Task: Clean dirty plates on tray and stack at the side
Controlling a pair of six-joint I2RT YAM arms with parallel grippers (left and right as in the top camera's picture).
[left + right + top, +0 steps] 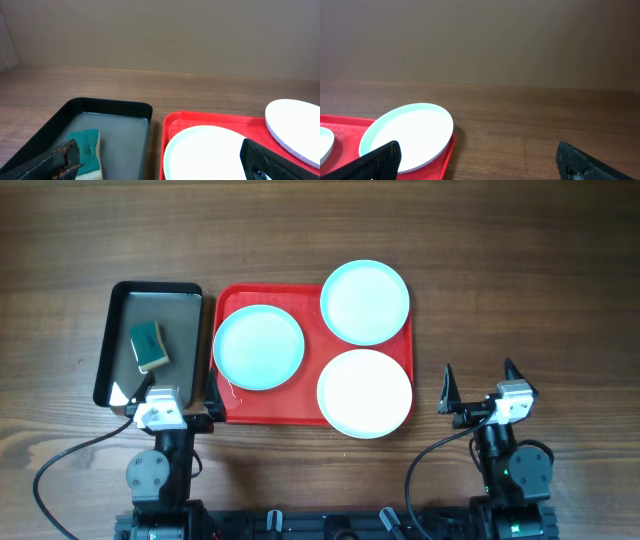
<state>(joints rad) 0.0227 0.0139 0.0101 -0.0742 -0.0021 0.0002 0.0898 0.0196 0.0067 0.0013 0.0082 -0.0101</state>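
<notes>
Three pale glossy plates lie on the red tray (232,298): one at the left (258,347), one at the back right (365,301), one at the front right (364,393) overhanging the rim. My left gripper (175,392) is open at the tray's front left corner, straddling the gap between pan and tray. In the left wrist view the gripper (160,162) has the left plate (205,150) just ahead. My right gripper (480,380) is open over bare wood right of the tray. Its wrist view shows the gripper (477,160) with the back right plate to its left.
A dark grey pan (175,310) stands left of the tray, holding a green-topped sponge (149,345). The left wrist view shows the sponge (87,145) just beyond my left finger. Bare wooden table (540,300) stretches right of the tray.
</notes>
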